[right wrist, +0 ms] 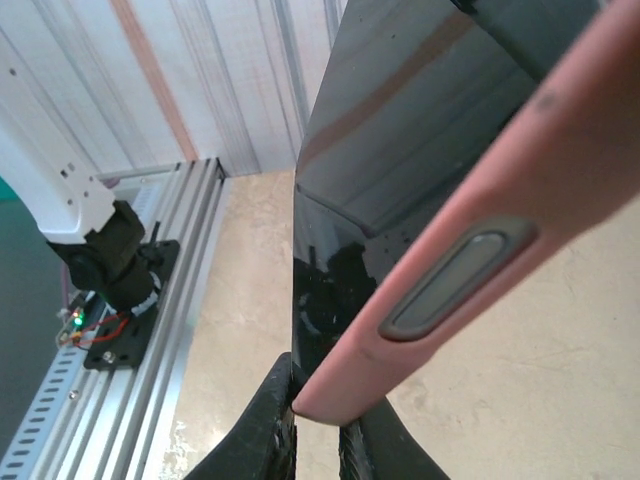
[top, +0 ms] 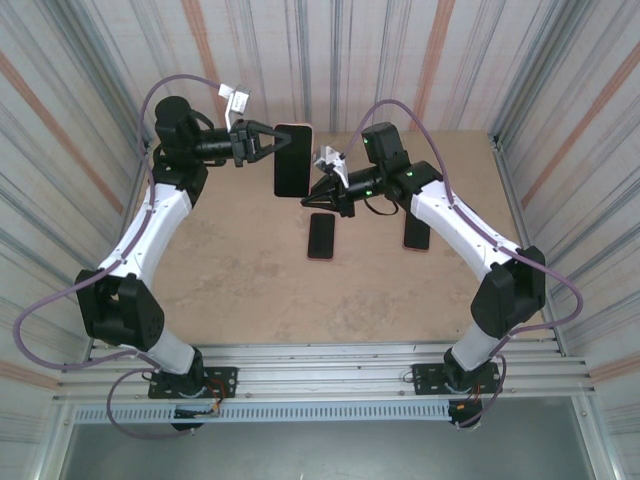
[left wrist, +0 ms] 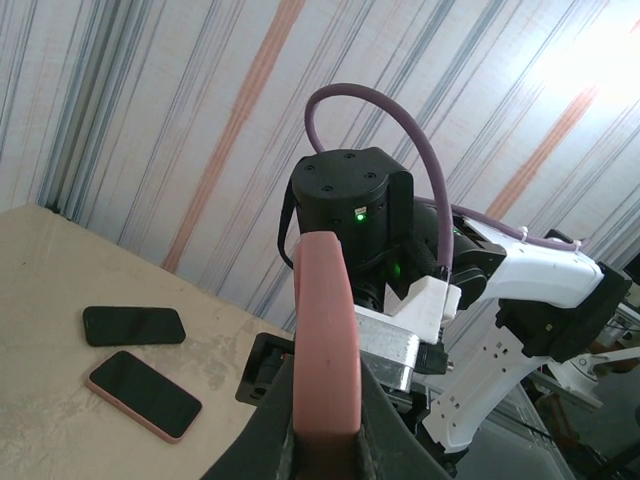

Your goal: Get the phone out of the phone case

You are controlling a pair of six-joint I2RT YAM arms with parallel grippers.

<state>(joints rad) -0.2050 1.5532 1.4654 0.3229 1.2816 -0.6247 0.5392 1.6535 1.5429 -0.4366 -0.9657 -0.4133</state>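
The left gripper (top: 272, 143) and right gripper (top: 312, 192) pinch one cased phone (top: 293, 160); two other phones (top: 320, 237) (top: 417, 233) lie flat.

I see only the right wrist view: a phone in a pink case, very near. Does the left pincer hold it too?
Observer: Yes. The left pincer is shut on the cased phone from its left side; the phone hangs in the air above the table.
Operator: Does anything lie below it?
Observer: Another phone in a pink case lies flat on the table, a little nearer to the arm bases.
Operator: Only that one?
Observer: No, a third phone lies partly beneath the right arm.
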